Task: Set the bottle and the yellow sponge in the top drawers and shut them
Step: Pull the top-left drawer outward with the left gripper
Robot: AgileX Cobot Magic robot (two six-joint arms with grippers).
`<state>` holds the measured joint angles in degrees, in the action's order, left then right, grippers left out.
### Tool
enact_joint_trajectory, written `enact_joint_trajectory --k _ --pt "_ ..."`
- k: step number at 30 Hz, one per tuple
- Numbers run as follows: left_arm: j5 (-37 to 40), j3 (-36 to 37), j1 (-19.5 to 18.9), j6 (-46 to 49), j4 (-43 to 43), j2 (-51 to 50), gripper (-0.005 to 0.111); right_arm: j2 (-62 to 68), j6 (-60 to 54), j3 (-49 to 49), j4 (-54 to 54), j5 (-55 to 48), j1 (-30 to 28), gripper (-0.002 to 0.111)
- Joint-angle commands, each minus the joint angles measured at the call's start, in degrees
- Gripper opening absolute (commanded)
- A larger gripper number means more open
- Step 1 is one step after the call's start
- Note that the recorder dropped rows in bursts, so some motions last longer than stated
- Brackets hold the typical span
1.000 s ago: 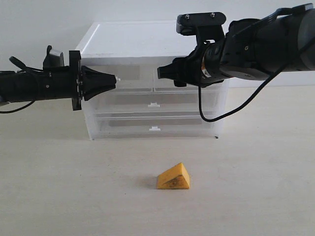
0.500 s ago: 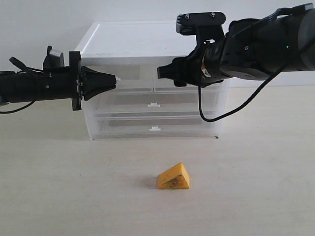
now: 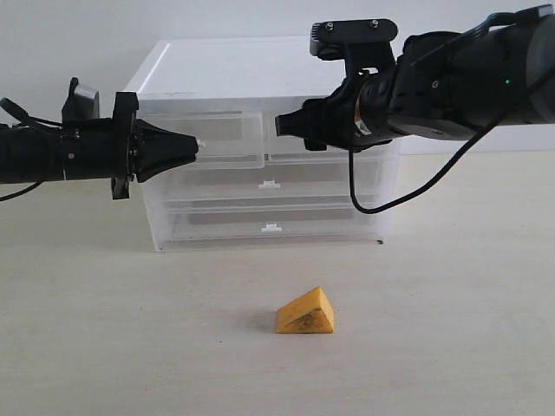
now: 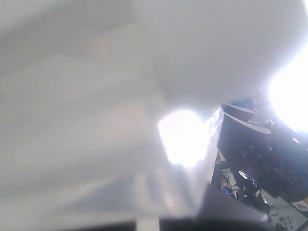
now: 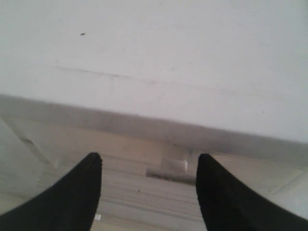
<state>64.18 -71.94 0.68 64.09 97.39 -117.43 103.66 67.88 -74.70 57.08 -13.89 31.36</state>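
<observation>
The yellow sponge (image 3: 305, 313), an orange-yellow wedge, lies on the table in front of the chest (image 3: 260, 74). My left gripper (image 3: 195, 144) is shut on the small white handle (image 3: 201, 142) of the top left drawer (image 3: 217, 139), which stands slightly out of the chest. The left wrist view shows mostly blurred translucent plastic (image 4: 96, 144) close up. My right gripper (image 3: 279, 126) hovers open before the top right drawer (image 3: 329, 154); its handle (image 5: 167, 167) sits between the open fingers, untouched. The bottle is out of view.
Two full-width drawers (image 3: 270, 184) with white handles sit shut below the top pair. The pale table (image 3: 451, 329) stretches in front and to both sides of the chest. A black cable (image 3: 381, 204) hangs from my right arm beside the chest.
My left gripper has drawn back to the left with the handle, and the top left drawer has come out a little. The right arm and sponge have hardly moved.
</observation>
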Motion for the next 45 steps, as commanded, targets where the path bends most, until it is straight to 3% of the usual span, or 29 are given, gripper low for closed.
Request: enact_joint_trajectory --k 1,18,32,45 --pt "5.78 1.65 0.02 1.93 1.65 2.64 0.004 -0.16 -0.05 -0.82 1.98 0.77 -1.12 0.054" --pt "5.78 6.71 0.02 4.74 0.61 5.68 0.004 -0.16 2.79 -0.82 1.99 4.7 -1.12 0.054" --pt "5.78 7.81 -0.1 4.89 0.06 6.06 0.004 1.06 11.91 -2.24 1.99 6.85 -1.12 0.054" --pt "5.78 13.75 -0.1 8.48 -1.34 13.08 0.004 5.19 12.68 -5.42 1.87 7.29 -1.12 0.054"
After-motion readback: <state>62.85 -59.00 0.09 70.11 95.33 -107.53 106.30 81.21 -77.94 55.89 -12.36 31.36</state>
